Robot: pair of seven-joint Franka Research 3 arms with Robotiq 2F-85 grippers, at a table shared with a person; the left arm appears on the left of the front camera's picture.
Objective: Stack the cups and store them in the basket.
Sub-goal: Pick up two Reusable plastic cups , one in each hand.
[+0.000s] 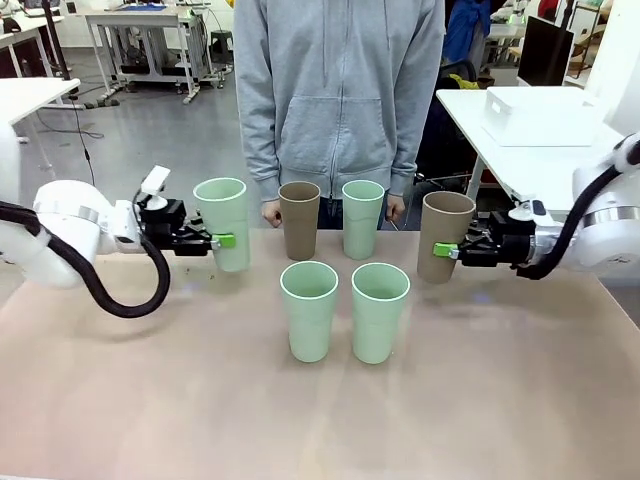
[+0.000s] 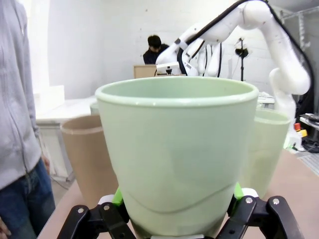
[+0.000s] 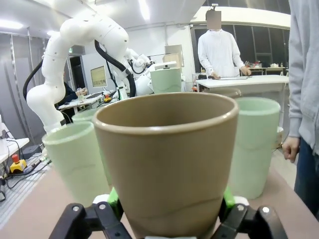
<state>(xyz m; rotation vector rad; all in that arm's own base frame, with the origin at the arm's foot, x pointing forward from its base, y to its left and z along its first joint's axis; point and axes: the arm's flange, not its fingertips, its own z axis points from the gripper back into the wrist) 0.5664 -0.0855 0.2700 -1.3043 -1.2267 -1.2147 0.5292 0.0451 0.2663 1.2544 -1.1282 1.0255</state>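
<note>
Two tapered matte tumblers are gripped: the left gripper clamps a pale mint green tumbler, the right gripper a tan-brown tumbler, flanking four other tumblers on the worktop.

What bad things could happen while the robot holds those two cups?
The left gripper pinches its mint cup and the right gripper its brown cup low down, so either tall cup might tilt or slip. Swinging inward, they could knock over the standing cups grouped between them.
</note>
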